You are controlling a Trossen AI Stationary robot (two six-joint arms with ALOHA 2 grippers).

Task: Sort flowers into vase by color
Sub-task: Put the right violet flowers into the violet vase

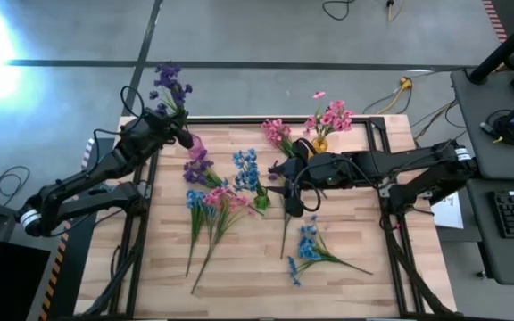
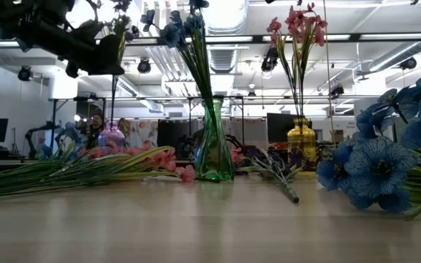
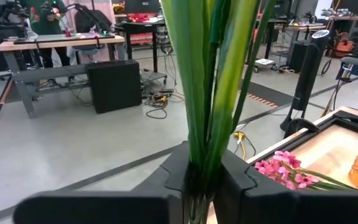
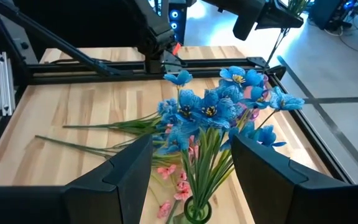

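Observation:
My left gripper stands level at the table's far left corner, shut on the purple flowers, whose blossoms rise above it. A pink vase stands below it. My right gripper hangs open above mid-table, touching nothing. Just beyond its fingers the blue flowers stand with their stems in a green vase. Pink flowers stand in a yellow vase near the far edge. My left gripper pinches the purple flowers' green stems between its two fingers, well below the blossoms. The fingers come in level and lie across the upright stems. A thin stem hangs below the fingers toward the pink vase; whether it reaches inside I cannot tell.
Loose sprigs lie on the wooden table: a pink one near the far edge, a mixed pink, purple and blue bunch left of the green vase, and a blue one near the front right. A black frame borders the table.

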